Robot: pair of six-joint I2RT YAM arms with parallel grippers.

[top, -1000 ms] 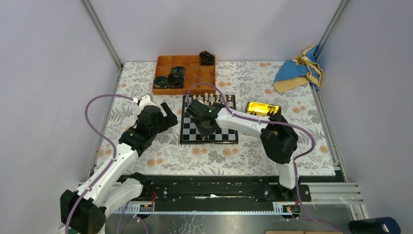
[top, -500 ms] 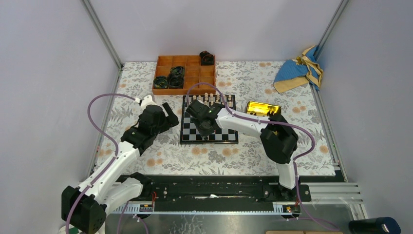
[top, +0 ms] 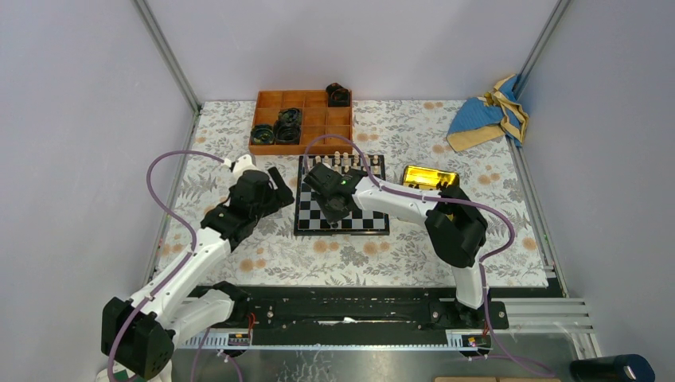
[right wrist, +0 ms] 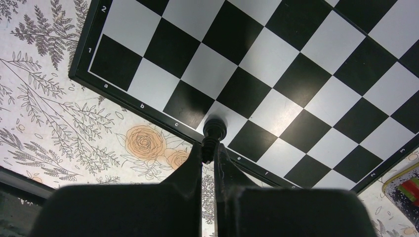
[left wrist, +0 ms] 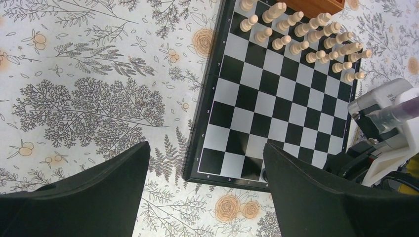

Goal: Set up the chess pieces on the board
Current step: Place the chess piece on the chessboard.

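A single black chess piece (right wrist: 216, 128) sits in the centre of the right wrist view, its narrow upper part pinched between the two fingers of the right gripper (right wrist: 208, 150), which are clamped together on it. Its round base lies over a white square in the edge row of the board (right wrist: 296, 79), just above the black frame where the letters run. Whether the base rests on the square or hangs just above it cannot be told.

In the top view the right gripper (top: 334, 208) is over the lower left part of the board (top: 370, 216), which lies in the middle of the floral tablecloth (top: 398, 255). Cream chessmen (top: 342, 163) fill the board's upper edge in two rows.

The left gripper (top: 275, 187) hovers just left of the board with its fingers spread wide apart and nothing between them; its own camera looks down on the board's lower left corner (left wrist: 202, 168).

Above the board stands an orange tray (top: 314, 119) holding black coiled rings (top: 286, 123). A gold tin (top: 430, 177) lies just right of the board, and a blue and tan cloth (top: 485, 115) lies at upper right.
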